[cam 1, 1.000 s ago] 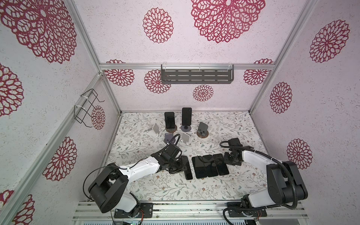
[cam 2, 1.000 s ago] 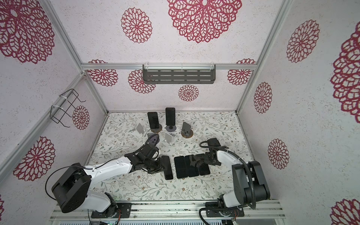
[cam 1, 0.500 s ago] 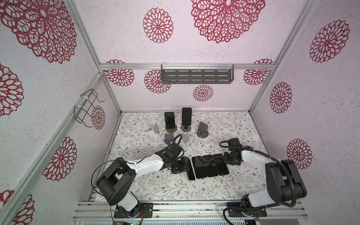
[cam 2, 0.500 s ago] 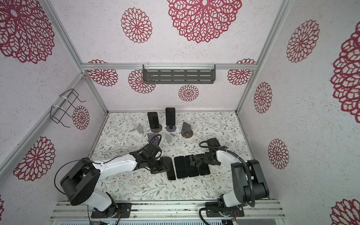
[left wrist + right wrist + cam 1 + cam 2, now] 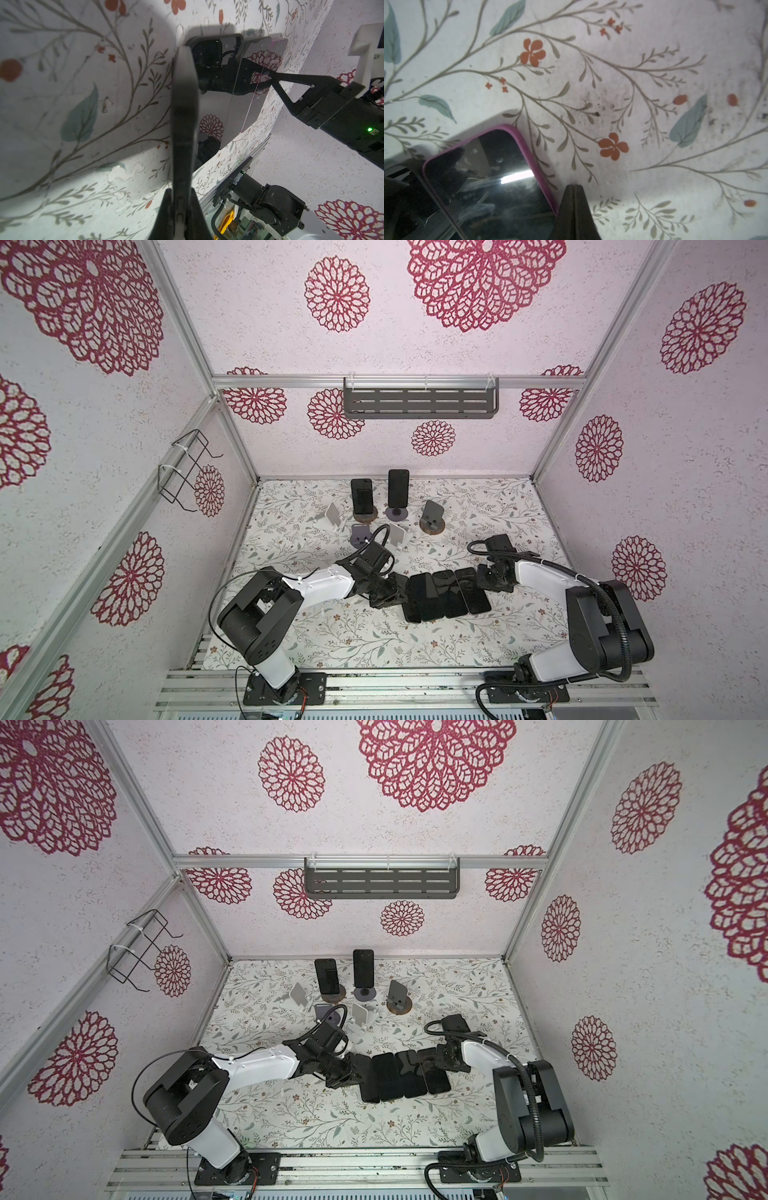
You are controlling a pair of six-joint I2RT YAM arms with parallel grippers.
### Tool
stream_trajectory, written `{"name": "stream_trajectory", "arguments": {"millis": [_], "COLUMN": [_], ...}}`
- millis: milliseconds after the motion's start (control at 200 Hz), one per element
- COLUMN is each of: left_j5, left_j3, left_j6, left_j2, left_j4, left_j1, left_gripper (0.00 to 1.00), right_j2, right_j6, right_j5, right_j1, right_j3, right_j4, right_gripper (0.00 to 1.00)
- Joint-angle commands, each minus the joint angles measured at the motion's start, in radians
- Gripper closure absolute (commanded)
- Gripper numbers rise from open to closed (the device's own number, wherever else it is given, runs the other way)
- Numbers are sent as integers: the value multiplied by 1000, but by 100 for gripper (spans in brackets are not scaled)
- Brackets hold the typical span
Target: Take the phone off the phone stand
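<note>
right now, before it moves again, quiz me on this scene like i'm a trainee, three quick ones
1. How many phones are propped on stands at the back of the table?
2. True or false: the left gripper is open.
3. The right gripper is beside which flat phone? A) the one nearest the left arm B) a middle one C) the pink-cased one at the row's end

Key: 1) two 2) false, it is shut 3) C

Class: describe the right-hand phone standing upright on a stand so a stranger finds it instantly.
Find the grey slotted shelf on the back wall; below it, two phones stand upright on the floral table. It is the right-hand phone, on a purple disc base; its neighbour's base is wooden.
</note>
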Motion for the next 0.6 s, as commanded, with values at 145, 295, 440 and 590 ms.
{"name": "stream_trajectory", "arguments": {"millis": [145, 295, 440, 590], "left_j5": [-16, 12, 23, 32], "left_j3": [-27, -17, 1, 21], "left_j6": [24, 37, 55, 74], "left_j2": [39, 78, 103, 132], "left_j4": [52, 70, 70, 66], "left_j1": [31, 42, 45, 51], "left_gripper": [94, 92, 90, 81], "right_j2": [-12, -24, -37, -55], "right_j6": [5, 21, 26, 45], "right_j5": [7, 7, 11, 13], "right_j1": [4, 4, 4, 4], "right_j3": [-5, -10, -19, -32], "right_j4": [-21, -18, -16, -2], "right_gripper": [100, 100, 100, 97]}}
